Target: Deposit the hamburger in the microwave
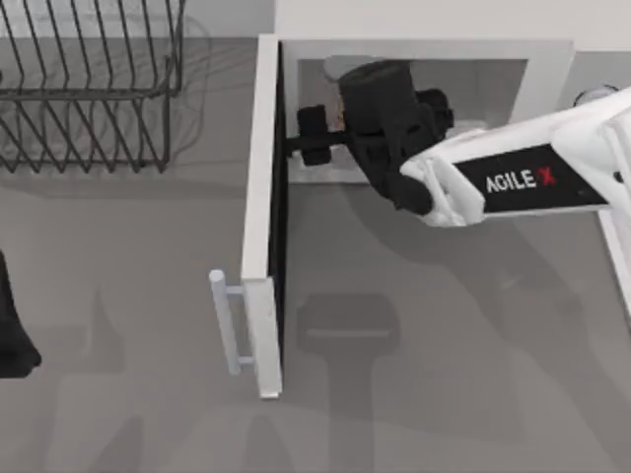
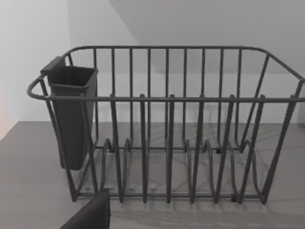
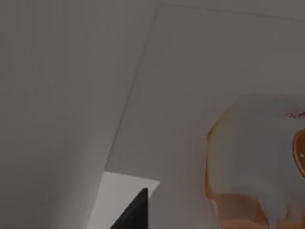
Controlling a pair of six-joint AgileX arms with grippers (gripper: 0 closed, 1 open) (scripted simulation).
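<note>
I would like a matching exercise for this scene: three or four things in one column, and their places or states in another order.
Things:
1. microwave door
2. wire dish rack
3. right gripper
4. hamburger

States or places:
A. inside the microwave cavity, reaching in
B. swung open
C. at the table's far left
D. orange and glossy, close to the right wrist camera

Pairs: 1-B, 2-C, 3-A, 4-D

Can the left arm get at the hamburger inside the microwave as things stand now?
Probably not. The open door of the microwave stands between it and the cavity, where the right hand already reaches in beside the hamburger. The left hand sits at the table's left edge.
</note>
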